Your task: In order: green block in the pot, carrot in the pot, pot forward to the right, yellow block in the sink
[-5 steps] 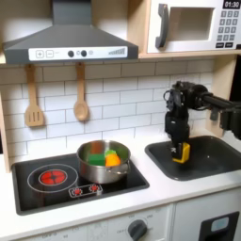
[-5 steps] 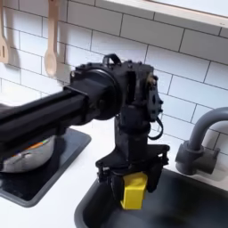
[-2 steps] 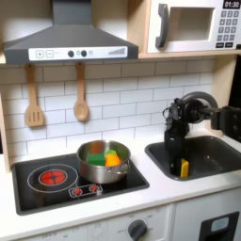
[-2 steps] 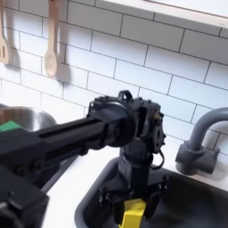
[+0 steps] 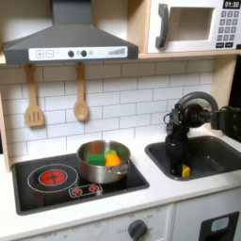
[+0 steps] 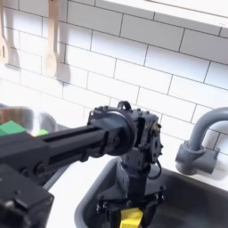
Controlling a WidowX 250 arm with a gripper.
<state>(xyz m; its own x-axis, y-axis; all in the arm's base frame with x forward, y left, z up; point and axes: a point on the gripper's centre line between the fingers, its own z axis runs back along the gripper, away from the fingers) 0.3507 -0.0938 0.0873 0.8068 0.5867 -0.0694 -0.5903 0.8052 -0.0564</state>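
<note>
Yellow block (image 6: 131, 218) btwn fingers (image 6: 109, 210), low in sink (image 5: 218, 154) (microwave (image 5: 191, 25) clock illegible).

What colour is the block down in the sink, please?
Yellow; the block shows best in the second exterior view.

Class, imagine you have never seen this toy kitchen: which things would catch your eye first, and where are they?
The black arm reaches down into the sink at the first exterior view's right, its gripper around the yellow block low in the basin. Left of it, the shiny pot sits on the stovetop with the green block and the carrot inside.
</note>
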